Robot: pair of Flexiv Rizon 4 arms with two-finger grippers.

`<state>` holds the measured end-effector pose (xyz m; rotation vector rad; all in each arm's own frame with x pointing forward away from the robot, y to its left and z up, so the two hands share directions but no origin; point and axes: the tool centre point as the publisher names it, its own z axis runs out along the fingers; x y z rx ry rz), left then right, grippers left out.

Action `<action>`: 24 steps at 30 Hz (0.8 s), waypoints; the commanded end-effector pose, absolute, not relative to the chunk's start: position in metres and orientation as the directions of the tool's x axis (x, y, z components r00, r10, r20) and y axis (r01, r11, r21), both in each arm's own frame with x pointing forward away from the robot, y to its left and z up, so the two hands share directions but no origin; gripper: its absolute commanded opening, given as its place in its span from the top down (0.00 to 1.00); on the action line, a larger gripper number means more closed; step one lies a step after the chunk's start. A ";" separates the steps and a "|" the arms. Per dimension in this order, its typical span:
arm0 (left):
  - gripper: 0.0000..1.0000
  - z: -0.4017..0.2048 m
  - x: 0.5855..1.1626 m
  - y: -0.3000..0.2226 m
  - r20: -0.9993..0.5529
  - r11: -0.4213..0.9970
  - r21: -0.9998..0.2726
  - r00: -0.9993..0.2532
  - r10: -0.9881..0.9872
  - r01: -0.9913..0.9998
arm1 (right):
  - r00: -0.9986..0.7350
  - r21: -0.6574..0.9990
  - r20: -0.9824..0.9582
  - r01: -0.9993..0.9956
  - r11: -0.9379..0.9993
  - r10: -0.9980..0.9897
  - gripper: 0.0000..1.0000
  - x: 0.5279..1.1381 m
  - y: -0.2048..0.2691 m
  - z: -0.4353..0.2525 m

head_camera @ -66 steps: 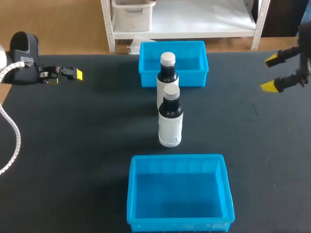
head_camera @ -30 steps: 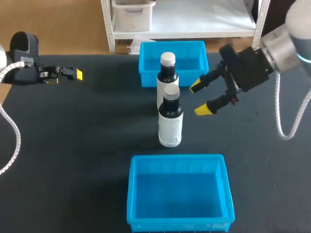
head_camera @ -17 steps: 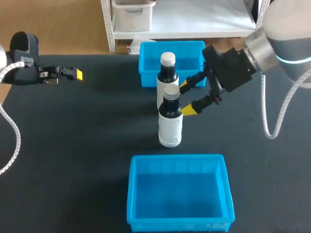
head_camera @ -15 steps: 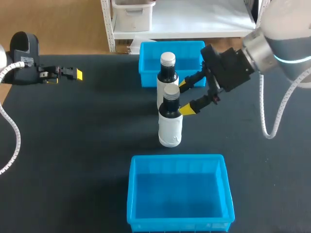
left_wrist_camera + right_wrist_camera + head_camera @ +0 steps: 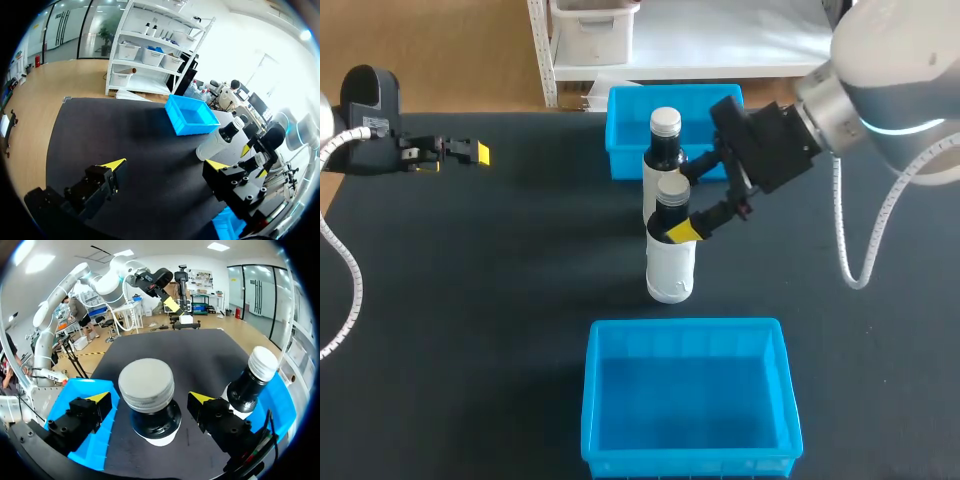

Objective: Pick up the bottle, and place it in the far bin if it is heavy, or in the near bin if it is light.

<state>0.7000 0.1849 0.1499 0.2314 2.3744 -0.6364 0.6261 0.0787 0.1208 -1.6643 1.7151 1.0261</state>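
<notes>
Now, left edge of the black table [image 5: 500,300]: left gripper [image 5: 470,153] hangs low over the mat, pointing toward the middle. The left wrist view shows its yellow tips spread wide with nothing between them. Released, well apart from both bottles.

Centre line, two bottles upright with white bodies, black shoulders and pale caps. The near bottle [image 5: 671,250] stands on the mat between the two bins. The far bottle [image 5: 664,150] is just behind it, close in front of the far bin [image 5: 720,110]; from above, the two overlap. Whether they touch, cannot tell. The far bin is blue and sits at the back edge. The near bin [image 5: 690,400] is blue and larger, at the front edge, just short of the near bottle.

Right side: the right arm comes in from the upper right and reaches to the centre. The right gripper [image 5: 149,397] straddles the near bottle at its black shoulder, one yellow tip on each side. The right wrist view shows a gap on both sides, so the fingers are not clamped. The far bottle stands just outside one finger.
</notes>
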 end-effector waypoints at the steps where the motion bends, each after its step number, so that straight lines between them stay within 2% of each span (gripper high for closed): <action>1: 0.00 0.150 0.700 0.185 -0.642 0.866 -0.383 -0.767 0.000 0.321 | -0.093 0.151 -0.806 -0.987 -0.052 -0.584 0.00 0.626 0.082 0.121; 24: 0.00 0.150 0.700 0.185 -0.642 0.866 -0.383 -0.767 0.000 0.321 | -0.091 0.153 -0.815 -0.986 -0.061 -0.573 0.00 0.629 0.089 0.114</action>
